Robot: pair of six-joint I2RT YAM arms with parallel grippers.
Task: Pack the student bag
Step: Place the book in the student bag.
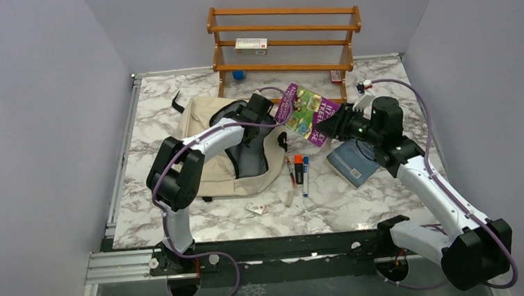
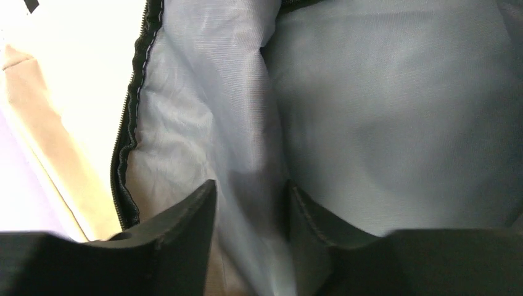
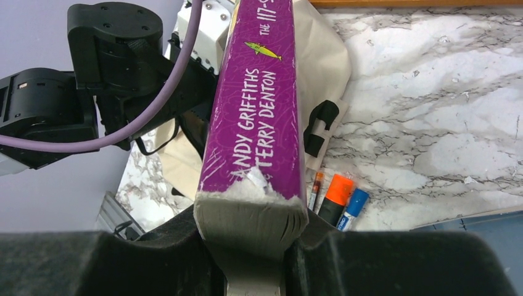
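Note:
The student bag [image 1: 205,120], cream with a dark open mouth, lies left of centre on the marble table. My left gripper [image 1: 260,108] reaches into that mouth. In the left wrist view its jaws [image 2: 251,191] stand partly apart with a fold of the bag's grey lining [image 2: 370,111] between them; whether they pinch the fold is unclear. A black zipper [image 2: 126,154] runs along the opening's left edge. My right gripper [image 1: 329,126] is shut on the bottom end of a purple book [image 1: 305,111], held above the table beside the bag, spine [image 3: 259,111] up between the fingers [image 3: 253,216].
An orange marker [image 1: 299,168], a blue pen [image 1: 306,174] and a thin red pen [image 1: 291,172] lie right of the bag. A blue-grey notebook [image 1: 353,161] rests under the right arm. A small white item [image 1: 255,208] lies near the front. A wooden shelf [image 1: 285,38] stands at the back.

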